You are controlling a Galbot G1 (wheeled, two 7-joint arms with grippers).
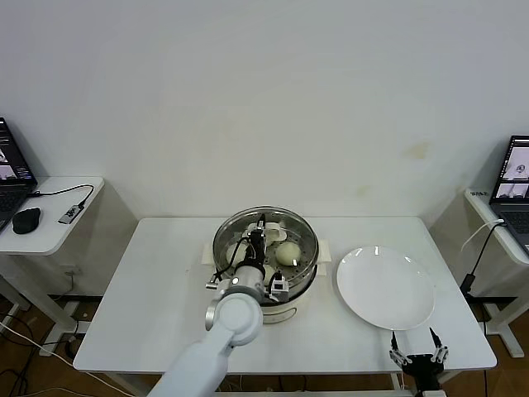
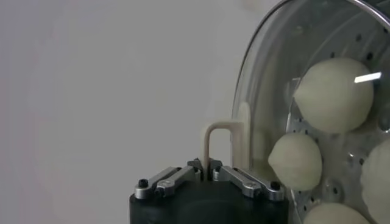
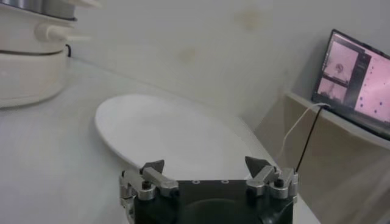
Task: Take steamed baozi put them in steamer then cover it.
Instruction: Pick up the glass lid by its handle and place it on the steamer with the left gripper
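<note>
The steamer (image 1: 266,256) sits near the middle of the white table (image 1: 149,298), closer to the back edge. It is a shiny metal pot on a cream-white base. The glass cover (image 2: 268,91) is over the pot, tipped up a bit. The left gripper (image 1: 260,240) is over the pot, and its fingers (image 2: 234,176) are squeezed tight on the cover's cream-white bar handle (image 2: 219,137). In the left wrist view, four steamed baozi (image 2: 334,94) show through the glass. They are round and pale, and they lie on the tray with holes. In the head view only one bun shows well, on the right side of the pot.

A flat white plate (image 1: 385,287) lies just to the right of the steamer, close to the right edge of the table. The right gripper (image 1: 419,357) hangs low at the front edge of the table, just in front of the plate. Its fingers (image 3: 152,167) are spread wide and hold nothing.

Small side tables stand on both sides, each with a laptop (image 1: 514,186). The left one has a black mouse (image 1: 26,220) too.
</note>
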